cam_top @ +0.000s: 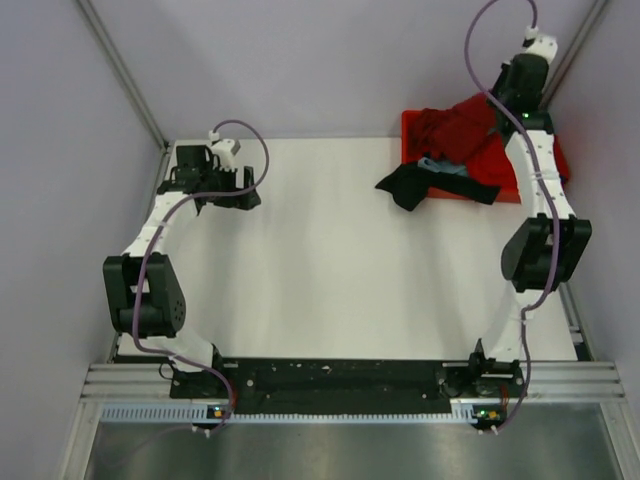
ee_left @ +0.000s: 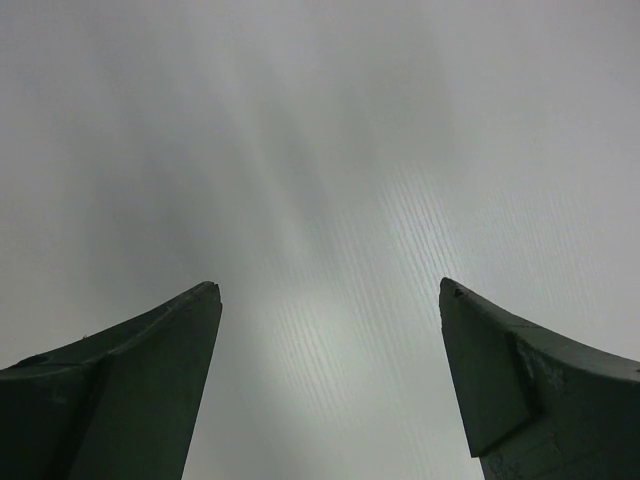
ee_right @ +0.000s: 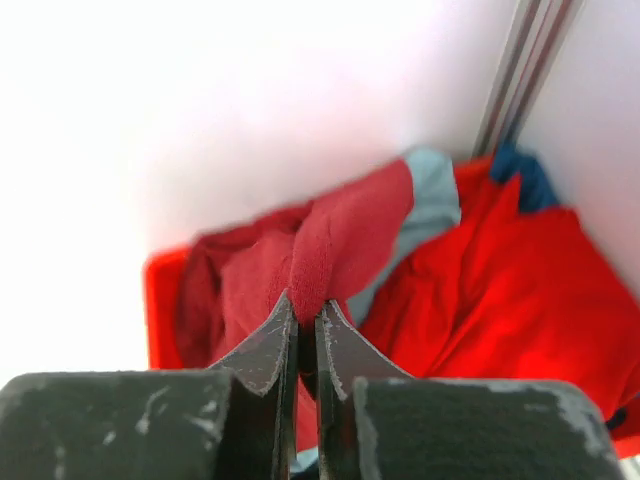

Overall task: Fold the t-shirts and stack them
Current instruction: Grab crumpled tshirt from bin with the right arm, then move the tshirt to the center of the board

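Observation:
The t-shirts lie in a loose heap at the back right, in and over an orange-red tray point(cam_top: 409, 128). A dark crimson t-shirt point(cam_top: 447, 128) is on top, with a bright red one point(cam_top: 493, 158) beside it. A pale grey-blue one point(cam_top: 441, 166) peeks out, and a black one point(cam_top: 412, 186) spills onto the table. My right gripper point(ee_right: 307, 305) is shut on a raised fold of the dark crimson t-shirt point(ee_right: 335, 245), with the bright red shirt point(ee_right: 520, 290) to its right. My left gripper point(ee_left: 330, 290) is open over bare white table, at the left point(cam_top: 238, 192).
The white table point(cam_top: 330, 260) is walled in by pale panels with metal posts at the back corners point(cam_top: 125, 70). A post point(ee_right: 520, 70) rises close behind the tray. A black and aluminium rail point(cam_top: 350, 385) with the arm bases runs along the near edge.

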Motion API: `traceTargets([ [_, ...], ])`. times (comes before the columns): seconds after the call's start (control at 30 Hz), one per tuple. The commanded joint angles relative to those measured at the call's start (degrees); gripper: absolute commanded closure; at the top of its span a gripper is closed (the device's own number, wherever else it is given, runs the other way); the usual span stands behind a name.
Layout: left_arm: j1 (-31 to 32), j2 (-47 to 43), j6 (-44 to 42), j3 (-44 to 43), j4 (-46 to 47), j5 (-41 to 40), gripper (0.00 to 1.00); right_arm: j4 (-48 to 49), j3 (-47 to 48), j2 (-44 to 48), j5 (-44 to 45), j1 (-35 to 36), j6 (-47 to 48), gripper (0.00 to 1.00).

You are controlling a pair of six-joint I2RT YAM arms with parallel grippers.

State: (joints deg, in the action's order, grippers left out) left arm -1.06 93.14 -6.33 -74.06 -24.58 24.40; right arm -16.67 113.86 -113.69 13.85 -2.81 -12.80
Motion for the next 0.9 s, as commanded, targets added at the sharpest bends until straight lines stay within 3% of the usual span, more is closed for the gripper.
traceTargets([
  [0.0, 0.18, -4.55, -1.67, -1.70, 0.15, -0.84, 0.07, 6.46, 8.04, 14.00, -5.12, -0.36, 3.40, 1.00],
  [0.17, 0.09, -7.35, -2.37, -1.96, -1.70, -0.59, 0.06, 18.22, 4.09, 25.34, -21.11, 0.17, -0.99, 1.00],
  [0.37, -0.34, -8.77, -2.81, -3.36, -4.42, -7.08, 0.06, 22.02, 6.10, 32.12, -34.48, 5.69, -8.37, 1.00],
  [0.57, -2.01, -12.10, -4.66, -2.75, -4.16, -9.55, 0.06, 22.91, 14.61, 27.31, -43.63, 19.31, -14.97, 1.00],
  [0.67, -3.59, -13.42, -5.18, -2.75, -4.25, -10.34, 0.05, 28.15, 15.60, 24.31, -48.02, 24.41, -20.05, 1.00],
  [0.77, -6.05, -14.22, -5.36, -2.84, -4.34, -10.08, 0.05, 34.32, 14.20, 21.50, -52.50, 25.57, -26.04, 1.00],
  [0.87, -8.86, -14.83, -5.71, -2.84, -4.43, -7.54, 0.05, 35.56, 10.78, 19.48, -56.55, 25.57, -25.53, 1.00],
])
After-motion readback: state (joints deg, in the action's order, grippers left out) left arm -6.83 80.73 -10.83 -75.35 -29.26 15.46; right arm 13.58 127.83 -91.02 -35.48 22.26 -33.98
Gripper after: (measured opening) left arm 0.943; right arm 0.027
